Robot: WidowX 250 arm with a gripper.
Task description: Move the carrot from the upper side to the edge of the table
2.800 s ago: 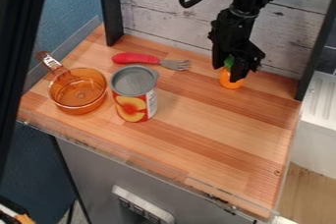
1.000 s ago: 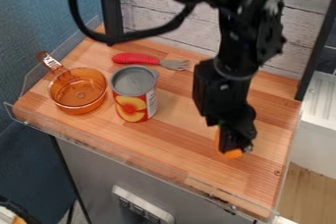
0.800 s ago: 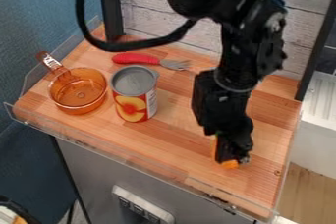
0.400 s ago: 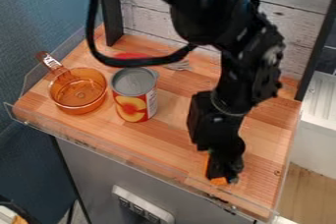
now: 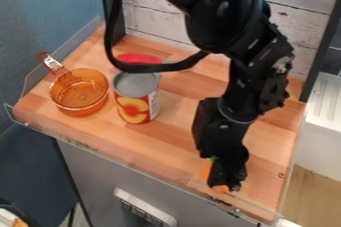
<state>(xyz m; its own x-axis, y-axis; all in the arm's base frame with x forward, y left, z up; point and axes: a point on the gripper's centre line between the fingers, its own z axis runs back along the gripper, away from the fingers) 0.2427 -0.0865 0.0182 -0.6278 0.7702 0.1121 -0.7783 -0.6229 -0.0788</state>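
The carrot point(image 5: 206, 170) showed bright orange against the paler wood, a narrow strip of it along the left side of the black gripper point(image 5: 224, 184) and a smaller patch beneath the gripper's tips. A touch of green marked its top, above the orange in the view. The middle of it was hidden by the gripper, so its full shape could not be told, nor whether it stood straight or leaned. The jaws were closed about the carrot, pinching it, near the front edge of the table point(image 5: 166, 144), toward the right. Well apart from it, on the left, were a see-through amber pan point(image 5: 80, 96) and, just beside that, a can point(image 5: 136, 105) with fruit on its label. Behind the can lay something red point(image 5: 138, 58), partly covered by the arm's black cable point(image 5: 160, 66).
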